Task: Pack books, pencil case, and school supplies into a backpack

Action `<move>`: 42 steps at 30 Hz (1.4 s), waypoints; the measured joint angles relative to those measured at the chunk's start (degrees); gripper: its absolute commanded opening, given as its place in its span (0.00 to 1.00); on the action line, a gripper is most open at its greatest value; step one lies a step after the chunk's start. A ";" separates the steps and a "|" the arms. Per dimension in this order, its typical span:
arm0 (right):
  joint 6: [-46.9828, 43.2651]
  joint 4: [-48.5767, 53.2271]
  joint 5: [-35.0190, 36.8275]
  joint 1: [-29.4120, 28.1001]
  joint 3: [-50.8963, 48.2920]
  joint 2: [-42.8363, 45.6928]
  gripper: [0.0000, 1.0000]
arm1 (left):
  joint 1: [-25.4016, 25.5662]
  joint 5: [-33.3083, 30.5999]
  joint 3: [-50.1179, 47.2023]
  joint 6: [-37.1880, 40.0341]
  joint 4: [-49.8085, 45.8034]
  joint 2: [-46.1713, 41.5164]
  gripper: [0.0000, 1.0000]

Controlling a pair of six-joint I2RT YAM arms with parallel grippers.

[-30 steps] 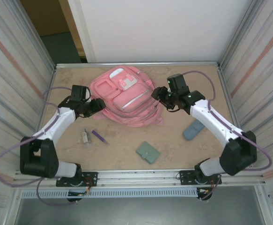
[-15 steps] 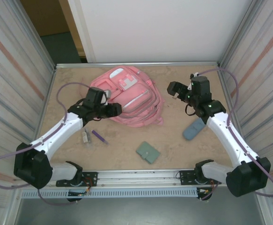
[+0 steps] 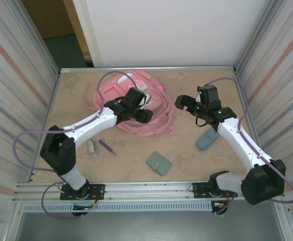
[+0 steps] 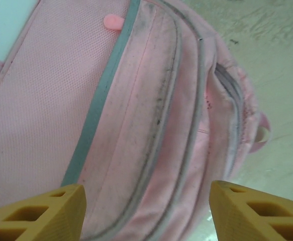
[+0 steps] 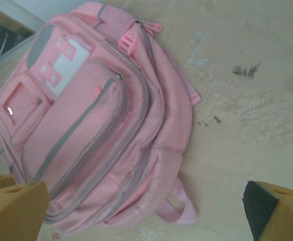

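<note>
**Spotter 1:** Your left claw (image 3: 141, 114) is partly open and holds nothing. In the left wrist view its yellow fingertips (image 4: 35, 213) sit at the two bottom corners, with pink fabric and grey zip lines between them. I cannot tell whether they touch the cloth.

**Spotter 2:** Agreed. From above, you have that claw over the middle of the backpack (image 3: 159, 120), which lies flat at the far side of the table (image 3: 186, 160).

**Spotter 1:** Your right claw (image 3: 183, 102) is wide open and empty. It hangs above bare table just beside the backpack's right edge, facing it. Your right wrist view has the backpack (image 5: 96, 125) with its front pockets and white-grey patch up and a strap loop at its lower end.

**Spotter 2:** Further out, you have the pencil case (image 3: 207, 140) on the table by your right forearm, well apart from the backpack. The green folder (image 3: 159, 163) lies near the front edge. The purple pen (image 3: 106, 146) and the grey-white stick (image 3: 91, 146) lie close together beside your left arm.
</note>
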State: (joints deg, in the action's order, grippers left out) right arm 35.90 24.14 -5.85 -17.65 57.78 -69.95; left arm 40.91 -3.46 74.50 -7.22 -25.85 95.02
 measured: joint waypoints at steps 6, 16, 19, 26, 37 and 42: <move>1.07 0.07 0.22 0.00 0.00 -0.22 0.99 | 1.27 -1.31 -2.38 9.92 5.44 0.96 0.70; 4.00 0.44 0.07 -0.68 0.00 -2.95 0.99 | 1.88 -4.28 3.74 16.37 5.03 11.76 0.55; 4.13 1.46 0.02 -1.05 0.00 -3.10 0.99 | 1.92 -4.68 6.49 15.85 2.40 14.64 0.19; 2.75 5.99 0.42 -3.48 0.00 -3.08 0.99 | 0.28 -6.10 6.93 14.71 1.18 13.18 0.00; -9.79 17.79 -1.31 -19.06 -0.70 -2.89 0.99 | -6.75 -4.48 11.06 14.69 -0.96 3.30 0.00; -11.02 19.71 0.20 -30.18 -4.33 -5.60 0.99 | -10.12 -3.67 11.06 16.04 -0.98 -0.98 0.00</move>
State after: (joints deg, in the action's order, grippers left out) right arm 24.88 43.86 -5.65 -47.83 53.45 -75.55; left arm 30.79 -7.14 85.56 8.82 -26.83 94.04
